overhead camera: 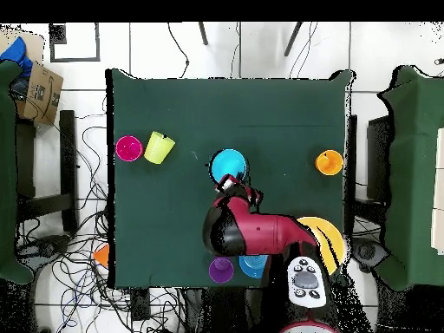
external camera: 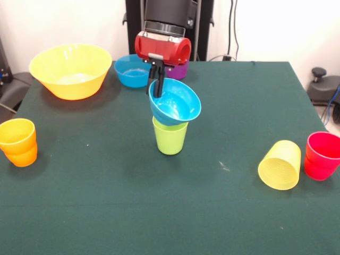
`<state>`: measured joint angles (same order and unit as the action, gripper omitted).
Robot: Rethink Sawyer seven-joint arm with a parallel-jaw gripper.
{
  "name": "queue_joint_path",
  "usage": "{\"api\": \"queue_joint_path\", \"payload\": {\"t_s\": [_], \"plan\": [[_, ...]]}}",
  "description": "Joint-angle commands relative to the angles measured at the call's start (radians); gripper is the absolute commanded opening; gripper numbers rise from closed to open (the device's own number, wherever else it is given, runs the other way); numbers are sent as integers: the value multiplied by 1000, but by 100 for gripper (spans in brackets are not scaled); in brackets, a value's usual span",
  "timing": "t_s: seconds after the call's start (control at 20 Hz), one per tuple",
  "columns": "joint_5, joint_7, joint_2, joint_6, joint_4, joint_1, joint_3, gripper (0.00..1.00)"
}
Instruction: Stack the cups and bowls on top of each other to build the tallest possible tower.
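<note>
A small blue bowl (external camera: 178,103) is held tilted over the mouth of an upright lime green cup (external camera: 170,139) at the table's middle. My gripper (external camera: 154,93) comes down from above and is shut on the bowl's far rim, one finger inside and one outside. In the overhead view the blue bowl (overhead camera: 229,165) hides the green cup, and the gripper (overhead camera: 232,183) is at its lower edge. A second blue bowl (external camera: 131,70), a large yellow-orange bowl (external camera: 70,70) and a purple cup (external camera: 179,69) stand at the far side.
An orange cup stands at the left edge. A yellow cup (external camera: 280,164) lies on its side beside an upright red cup (external camera: 322,155) at the right. The robot's pedestal stands behind the table's far edge.
</note>
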<state>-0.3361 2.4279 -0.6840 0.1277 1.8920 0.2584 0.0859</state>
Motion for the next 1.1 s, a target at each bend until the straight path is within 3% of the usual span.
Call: {"api": "queue_joint_path", "payload": {"t_s": [0.05,1.1], "plan": [[-54,49,67,29,28,-20,-95,0],[-65,47,78,61,34,-19,-84,0]]}}
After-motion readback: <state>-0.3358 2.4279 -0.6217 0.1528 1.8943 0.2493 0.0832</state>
